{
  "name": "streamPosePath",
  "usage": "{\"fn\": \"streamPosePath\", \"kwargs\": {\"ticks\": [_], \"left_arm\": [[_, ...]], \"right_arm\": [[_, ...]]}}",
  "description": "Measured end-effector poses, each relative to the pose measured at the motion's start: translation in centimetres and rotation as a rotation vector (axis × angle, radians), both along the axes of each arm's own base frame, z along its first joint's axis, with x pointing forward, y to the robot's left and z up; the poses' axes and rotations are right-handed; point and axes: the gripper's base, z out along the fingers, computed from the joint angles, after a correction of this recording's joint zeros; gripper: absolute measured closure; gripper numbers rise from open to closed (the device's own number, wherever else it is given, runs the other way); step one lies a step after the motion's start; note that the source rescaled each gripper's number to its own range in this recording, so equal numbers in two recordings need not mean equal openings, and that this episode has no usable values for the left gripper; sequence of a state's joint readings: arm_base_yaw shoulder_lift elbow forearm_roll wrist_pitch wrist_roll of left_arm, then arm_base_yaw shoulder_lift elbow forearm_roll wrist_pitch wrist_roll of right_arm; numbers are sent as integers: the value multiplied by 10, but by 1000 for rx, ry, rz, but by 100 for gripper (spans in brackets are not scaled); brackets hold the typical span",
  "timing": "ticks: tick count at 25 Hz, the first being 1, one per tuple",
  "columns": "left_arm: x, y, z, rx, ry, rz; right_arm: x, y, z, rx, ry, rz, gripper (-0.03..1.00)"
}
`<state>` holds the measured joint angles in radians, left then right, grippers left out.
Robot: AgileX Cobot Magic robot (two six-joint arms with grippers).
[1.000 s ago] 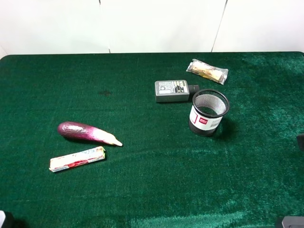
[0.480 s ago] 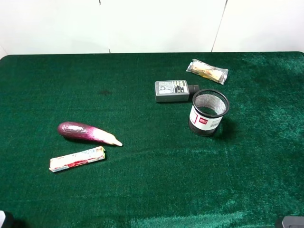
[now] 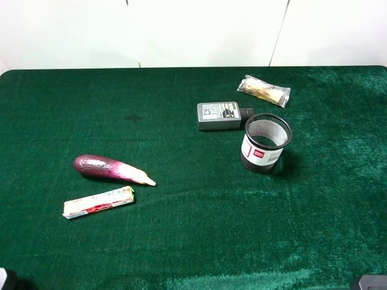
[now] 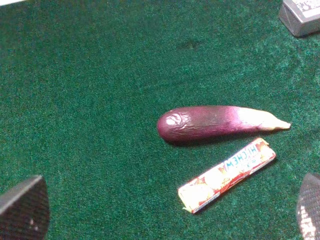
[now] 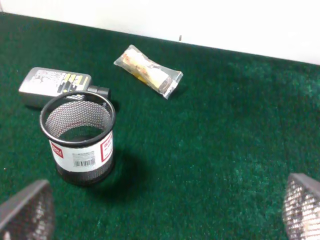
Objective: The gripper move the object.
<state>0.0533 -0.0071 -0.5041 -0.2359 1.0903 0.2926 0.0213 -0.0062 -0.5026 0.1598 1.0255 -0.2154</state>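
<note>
My right gripper (image 5: 160, 212) is spread wide and grasping nothing, fingertips (image 5: 27, 212) showing only at the frame corners of its wrist view, hovering near side of the mesh cup (image 3: 266, 143); left gripper (image 4: 165, 212) is likewise released and empty over the eggplant (image 3: 112, 168) and candy stick (image 3: 98, 202) on the left. The snack packet (image 3: 263, 90) lies flat on the green cloth (image 3: 193, 241) at far right, just beyond the cup and right of the grey bottle, apart from both, untouched
</note>
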Motion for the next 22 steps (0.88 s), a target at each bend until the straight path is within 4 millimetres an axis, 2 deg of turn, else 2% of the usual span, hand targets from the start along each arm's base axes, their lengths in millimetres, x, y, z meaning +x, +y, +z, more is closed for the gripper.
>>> {"fn": "streamPosePath", "kwargs": {"ticks": [22], "left_arm": [[0,0,0,0,0,0]], "right_arm": [[0,0,0,13,3,-10,-3]]}}
